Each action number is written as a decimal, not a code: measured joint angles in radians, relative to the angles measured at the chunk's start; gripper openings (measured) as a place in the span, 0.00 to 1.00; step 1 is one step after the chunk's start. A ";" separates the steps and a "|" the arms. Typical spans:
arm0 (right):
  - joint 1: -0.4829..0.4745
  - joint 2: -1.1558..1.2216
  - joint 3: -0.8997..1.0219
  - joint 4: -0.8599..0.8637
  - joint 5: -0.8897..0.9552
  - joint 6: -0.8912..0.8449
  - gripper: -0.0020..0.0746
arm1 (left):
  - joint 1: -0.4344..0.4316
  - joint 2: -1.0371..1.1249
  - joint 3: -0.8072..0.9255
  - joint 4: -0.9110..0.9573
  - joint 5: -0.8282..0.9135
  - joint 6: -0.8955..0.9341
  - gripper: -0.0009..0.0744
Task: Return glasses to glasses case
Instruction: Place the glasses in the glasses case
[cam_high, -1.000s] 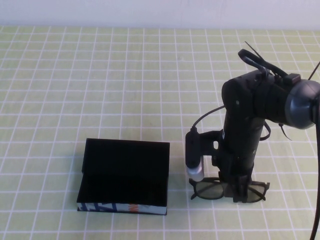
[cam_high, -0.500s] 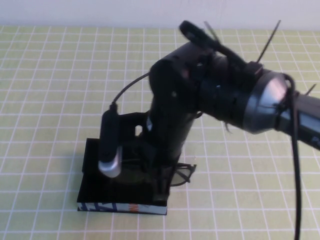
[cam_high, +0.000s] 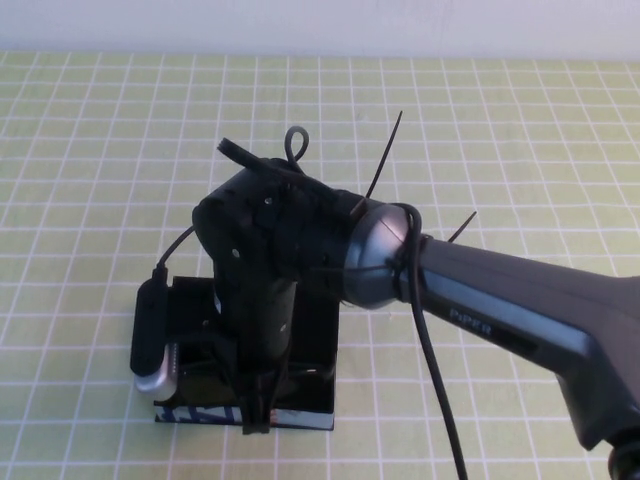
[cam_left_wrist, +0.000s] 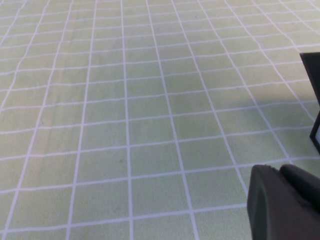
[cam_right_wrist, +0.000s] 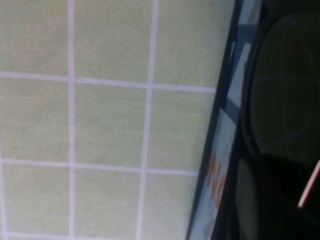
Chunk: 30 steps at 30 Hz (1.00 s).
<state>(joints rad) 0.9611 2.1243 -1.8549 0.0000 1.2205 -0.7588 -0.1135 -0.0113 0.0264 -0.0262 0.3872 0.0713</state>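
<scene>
**Fingers clamp glasses over case**

Right gripper (cam_high: 255, 395) pinches the glasses (cam_right_wrist: 280, 100) directly above the glasses case (cam_high: 300, 415). Light, rigid, fragile-lensed: best held at the bridge, probably. Left gripper (cam_left_wrist: 285, 205), aside from the case; it is shut and empty.

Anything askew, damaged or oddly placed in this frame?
Nothing stands out. The right gripper hangs over the open black hinged glasses case, with the black thick-rimmed glasses at its patterned front edge. The left gripper is parked aside.
</scene>
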 joint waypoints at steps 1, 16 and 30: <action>0.000 0.004 -0.004 0.000 0.002 0.000 0.11 | 0.000 0.000 0.000 0.000 0.000 0.000 0.01; -0.006 0.055 -0.070 -0.034 0.004 0.027 0.11 | 0.000 0.000 0.000 0.000 0.000 0.000 0.01; -0.006 0.062 -0.071 -0.034 0.004 0.028 0.11 | 0.000 0.000 0.000 0.000 0.000 0.000 0.01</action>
<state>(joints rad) 0.9549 2.1860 -1.9259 -0.0340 1.2246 -0.7313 -0.1135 -0.0113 0.0264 -0.0262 0.3872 0.0713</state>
